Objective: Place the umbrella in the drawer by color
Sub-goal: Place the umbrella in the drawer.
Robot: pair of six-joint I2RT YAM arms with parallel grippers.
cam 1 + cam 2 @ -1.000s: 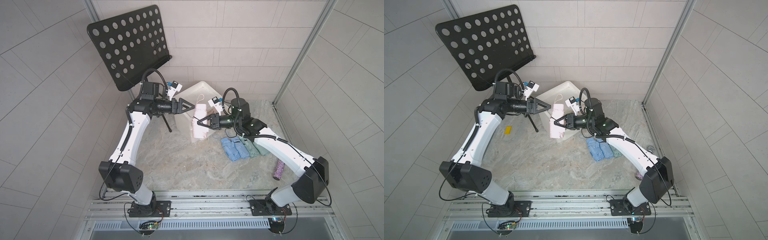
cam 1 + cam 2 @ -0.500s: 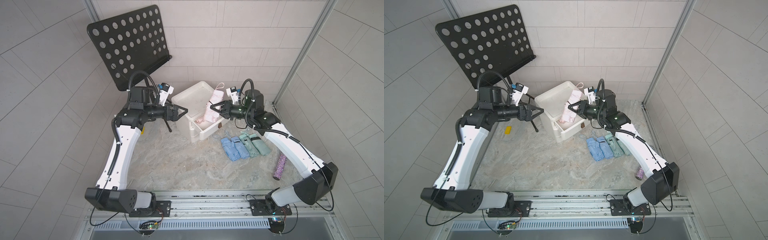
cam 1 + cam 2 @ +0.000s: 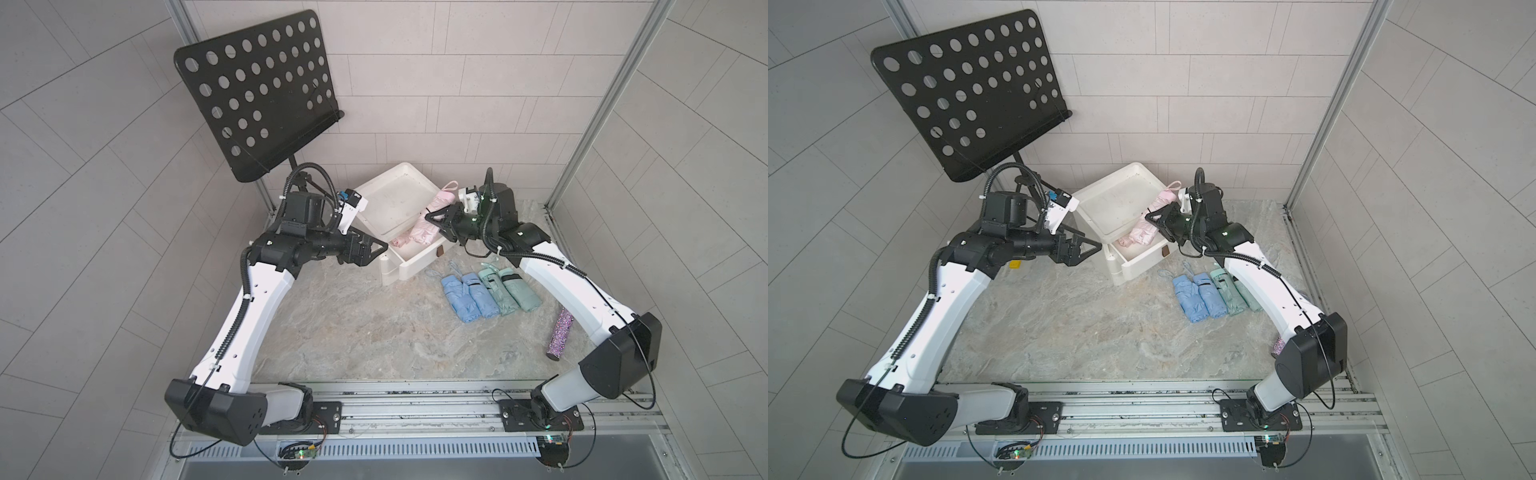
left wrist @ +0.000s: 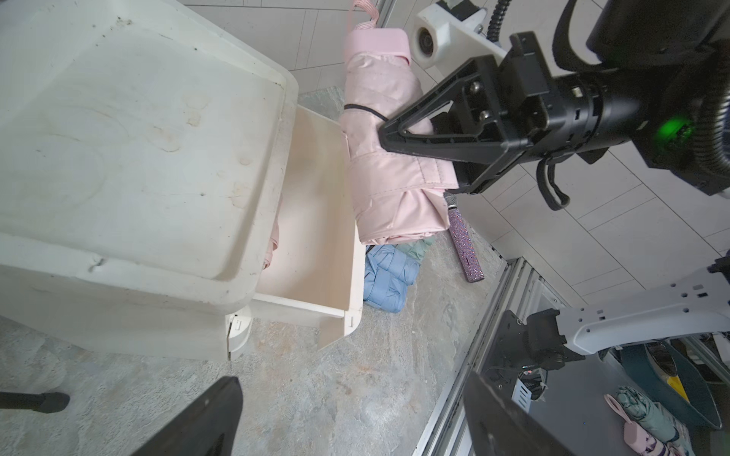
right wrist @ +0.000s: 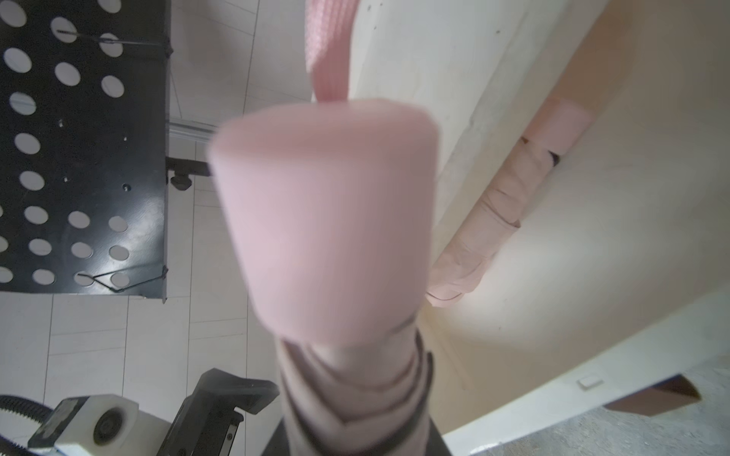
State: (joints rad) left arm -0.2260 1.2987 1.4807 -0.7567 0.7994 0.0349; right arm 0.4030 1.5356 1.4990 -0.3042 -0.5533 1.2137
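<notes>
Pinching a folded pink fabric umbrella (image 4: 391, 181) above the open white plastic drawer (image 3: 419, 264), where another pink umbrella (image 5: 505, 205) already lies, the right gripper (image 3: 436, 222) seems mid-delivery, left gripper (image 3: 380, 251) spread empty, blue umbrellas (image 3: 469, 297) and green umbrellas (image 3: 509, 291) unsorted outside.

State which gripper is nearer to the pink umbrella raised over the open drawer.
Right. The right gripper is shut on that pink umbrella; the left gripper stands open across the drawer from it, not touching it.
</notes>
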